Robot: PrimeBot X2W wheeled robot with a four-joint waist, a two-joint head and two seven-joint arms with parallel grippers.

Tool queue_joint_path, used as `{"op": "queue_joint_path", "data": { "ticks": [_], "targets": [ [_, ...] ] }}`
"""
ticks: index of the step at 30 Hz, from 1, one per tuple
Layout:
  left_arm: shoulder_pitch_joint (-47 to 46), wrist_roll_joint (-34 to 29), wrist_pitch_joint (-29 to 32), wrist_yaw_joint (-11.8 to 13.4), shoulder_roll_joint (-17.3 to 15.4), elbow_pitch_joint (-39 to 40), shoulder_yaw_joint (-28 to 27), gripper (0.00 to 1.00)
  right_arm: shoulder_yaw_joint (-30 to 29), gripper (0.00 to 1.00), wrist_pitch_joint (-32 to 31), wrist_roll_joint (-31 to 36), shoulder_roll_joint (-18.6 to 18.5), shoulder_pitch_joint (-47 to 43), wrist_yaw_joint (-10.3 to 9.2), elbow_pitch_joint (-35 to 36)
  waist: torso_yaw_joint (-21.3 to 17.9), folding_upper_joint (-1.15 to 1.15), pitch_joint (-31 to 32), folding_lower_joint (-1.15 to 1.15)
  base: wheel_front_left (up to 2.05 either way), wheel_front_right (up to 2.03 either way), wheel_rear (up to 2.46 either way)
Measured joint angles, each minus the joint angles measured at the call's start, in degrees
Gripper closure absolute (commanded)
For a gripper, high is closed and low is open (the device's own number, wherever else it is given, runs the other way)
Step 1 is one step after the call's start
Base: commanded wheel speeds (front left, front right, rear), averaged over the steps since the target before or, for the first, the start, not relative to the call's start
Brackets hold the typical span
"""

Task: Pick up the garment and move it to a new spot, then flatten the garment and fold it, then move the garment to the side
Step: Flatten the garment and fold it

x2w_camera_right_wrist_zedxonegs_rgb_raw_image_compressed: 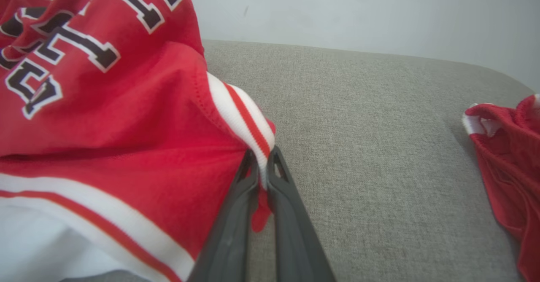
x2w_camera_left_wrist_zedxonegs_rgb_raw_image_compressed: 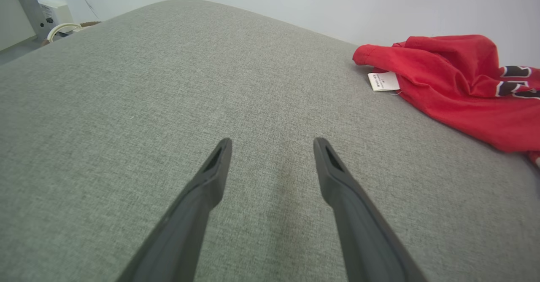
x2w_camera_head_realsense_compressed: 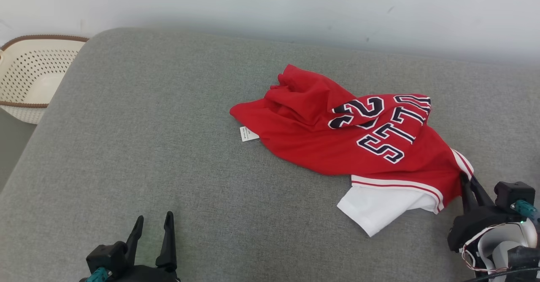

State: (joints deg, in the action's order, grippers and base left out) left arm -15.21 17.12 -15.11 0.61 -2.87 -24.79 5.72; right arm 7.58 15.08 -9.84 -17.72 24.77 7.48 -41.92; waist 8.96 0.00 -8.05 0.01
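Red crumpled jersey point(x2w_camera_head_realsense_compressed: 303, 141), striped trim point(x2w_camera_right_wrist_zedxonegs_rgb_raw_image_compressed: 242, 113) pinched in right gripper's point(x2w_camera_right_wrist_zedxonegs_rgb_raw_image_compressed: 261, 153) jaws.

The whole left half of the grey cushion point(x2w_camera_head_realsense_compressed: 139, 147) lies bare, so a hand could pass freely from the near edge up to the white wall point(x2w_camera_head_realsense_compressed: 270, 4). The crumpled red jersey point(x2w_camera_head_realsense_compressed: 320, 143) blocks the middle-right. A second red garment point(x2w_camera_right_wrist_zedxonegs_rgb_raw_image_compressed: 506, 168) lies off to its right across a strip of bare fabric, and a perforated basket point(x2w_camera_head_realsense_compressed: 29, 75) stands beyond the left edge.

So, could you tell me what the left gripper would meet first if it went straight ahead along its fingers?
Probably just the bare grey cushion; the red garment lies well off to its right.
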Motion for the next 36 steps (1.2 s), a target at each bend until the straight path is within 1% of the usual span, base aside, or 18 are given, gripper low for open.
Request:
{"op": "queue_joint_path", "data": {
  "ticks": [1,2,3,5,7,10,12,16,20,26,31,36],
  "targets": [
    [0.01,0.08,0.01,0.07,-0.01,-0.01,0.04,0.00,-0.20,0.76,0.01,0.51,-0.32,0.27,0.00,-0.93,-0.11,0.00,0.07,0.00,0.00,0.00,0.00],
    [0.04,0.10,0.00,0.18,-0.02,-0.05,0.12,0.00,-0.86,0.04,0.00,0.81,-0.44,0.52,0.00,-1.78,-0.27,0.00,0.15,-0.01,0.00,0.00,0.00],
    [0.09,0.18,0.01,0.19,-0.03,-0.14,0.14,0.00,-1.55,0.00,0.00,1.13,-0.54,0.62,0.01,-2.18,-0.47,0.00,0.22,-0.01,0.00,0.00,0.00],
    [0.23,0.22,0.01,0.29,-0.01,-0.34,0.20,0.00,-3.39,0.00,0.00,1.94,-0.81,0.99,0.00,-2.57,-0.90,0.00,0.36,0.00,0.00,0.00,0.00],
    [0.25,0.22,0.01,0.32,0.00,-0.48,0.24,0.00,-4.91,0.00,0.00,3.66,-0.66,1.57,0.00,-1.42,-1.38,0.00,0.55,0.00,0.00,0.00,0.00],
    [0.29,0.22,0.00,0.31,-0.02,-0.59,0.40,0.00,-5.98,0.00,0.01,5.49,0.73,1.25,0.00,2.25,-2.13,0.00,1.01,0.00,0.00,0.00,0.00],
    [0.45,0.23,0.00,0.24,0.01,-0.70,0.44,0.00,-5.10,0.00,0.01,6.14,2.19,0.14,0.00,5.26,-2.57,0.00,1.48,0.00,0.00,0.00,0.00],
    [1.29,0.44,0.01,0.26,-0.01,-0.93,0.76,0.00,-0.01,0.00,0.01,5.73,4.65,-3.40,0.00,10.74,-3.41,0.00,2.73,-0.01,0.00,0.00,0.00],
    [1.96,0.51,0.01,0.24,0.00,-1.13,0.87,0.00,6.91,0.00,0.02,3.92,5.25,-6.75,0.00,13.23,-4.24,0.00,3.95,-0.01,0.00,0.00,0.00],
    [2.97,0.98,0.01,0.27,0.00,-1.33,1.20,0.00,14.77,0.00,0.02,0.26,5.97,-10.33,0.00,13.23,-4.93,-0.01,5.64,-0.01,0.00,0.00,0.00],
    [3.51,1.38,0.00,0.29,0.00,-1.30,1.71,0.00,18.73,0.00,0.01,-2.36,6.06,-13.69,0.00,11.70,-4.42,0.00,6.01,-0.01,0.00,0.00,0.00],
    [3.69,1.54,0.01,0.48,0.00,-1.16,1.67,0.00,21.90,0.00,0.01,-3.44,6.43,-14.61,0.00,10.51,-3.67,0.00,5.42,-0.01,0.00,0.00,0.00]
  ]
}}
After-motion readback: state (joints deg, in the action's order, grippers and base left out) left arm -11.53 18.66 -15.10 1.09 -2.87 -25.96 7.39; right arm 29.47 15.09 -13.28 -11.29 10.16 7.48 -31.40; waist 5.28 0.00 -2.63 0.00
